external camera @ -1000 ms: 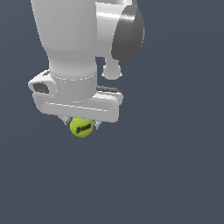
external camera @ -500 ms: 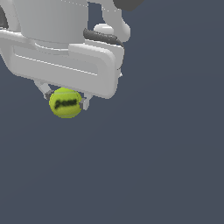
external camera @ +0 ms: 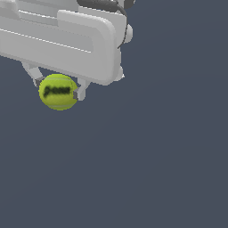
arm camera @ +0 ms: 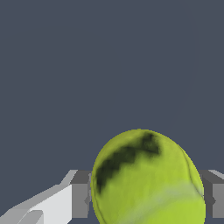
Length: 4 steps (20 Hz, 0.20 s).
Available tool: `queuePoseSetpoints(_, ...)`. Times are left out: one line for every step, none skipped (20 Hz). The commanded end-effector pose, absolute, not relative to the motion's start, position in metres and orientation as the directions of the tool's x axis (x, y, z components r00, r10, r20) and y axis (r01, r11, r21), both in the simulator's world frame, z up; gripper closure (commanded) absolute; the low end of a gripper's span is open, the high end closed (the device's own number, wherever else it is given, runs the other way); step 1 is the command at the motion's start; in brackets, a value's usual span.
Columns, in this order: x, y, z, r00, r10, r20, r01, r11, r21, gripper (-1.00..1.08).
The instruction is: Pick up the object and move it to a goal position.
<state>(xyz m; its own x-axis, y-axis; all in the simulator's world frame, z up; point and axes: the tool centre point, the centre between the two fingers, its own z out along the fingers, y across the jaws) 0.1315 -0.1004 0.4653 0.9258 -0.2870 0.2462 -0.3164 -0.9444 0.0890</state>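
A small yellow-green ball with a dark printed mark, the object (external camera: 58, 91), hangs under the white hand in the upper left of the exterior view. My gripper (external camera: 58, 90) is shut on it, one grey finger on each side. The wrist view shows the object (arm camera: 146, 179) large and close, with the fingers (arm camera: 80, 194) pressed against its flanks. The ball is lifted off the dark floor. No goal marker shows in either view.
The white gripper body (external camera: 58, 40) fills the exterior view's upper left. Around and below it lies a plain dark grey-blue surface (external camera: 156, 169), with no other objects in sight.
The hand with the ball has grown larger and shifted towards the exterior view's upper left, closer to the camera. The grip on the ball has stayed the same.
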Motion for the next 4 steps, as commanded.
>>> queuePoseSetpoints(0.1317, -0.1008, 0.4693, 0.924, -0.291, 0.249, -0.321, -0.943, 0.089, 1.08)
queuePoseSetpoints(0.1318, -0.1009, 0.4698, 0.923, -0.292, 0.250, -0.322, -0.943, 0.089, 1.08)
queuePoseSetpoints(0.1320, -0.1008, 0.4699, 0.923, -0.292, 0.250, -0.322, -0.943, 0.089, 1.08)
queuePoseSetpoints(0.1320, -0.1007, 0.4700, 0.923, -0.292, 0.250, -0.322, -0.943, 0.089, 1.08)
